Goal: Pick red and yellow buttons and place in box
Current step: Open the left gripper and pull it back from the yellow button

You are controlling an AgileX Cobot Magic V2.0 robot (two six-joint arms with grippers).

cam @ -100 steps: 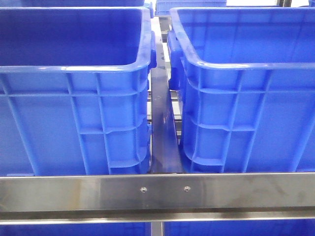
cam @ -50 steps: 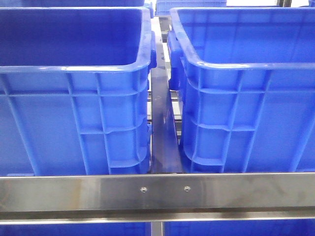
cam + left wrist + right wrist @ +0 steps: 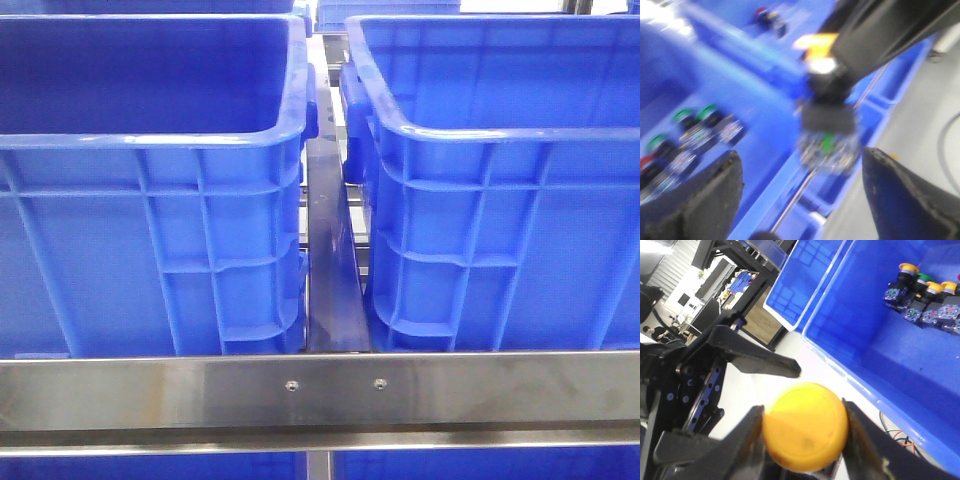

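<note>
2 tall blue bins fill the front view, the left bin (image 3: 150, 190) and the right bin (image 3: 500, 190), with only a narrow gap between them where a metal strip (image 3: 330, 260) runs far to near. a steel crossbar (image 3: 320, 392) spans the near edge below both. both bins are open on top, so entry is from above, over their rims. in the right wrist view, a cluster of buttons (image 3: 927, 302) crowds one corner of a bin, leaving most of the floor (image 3: 875, 340) bare. in the blurred left wrist view, more buttons (image 3: 690, 137) lie together.
</note>
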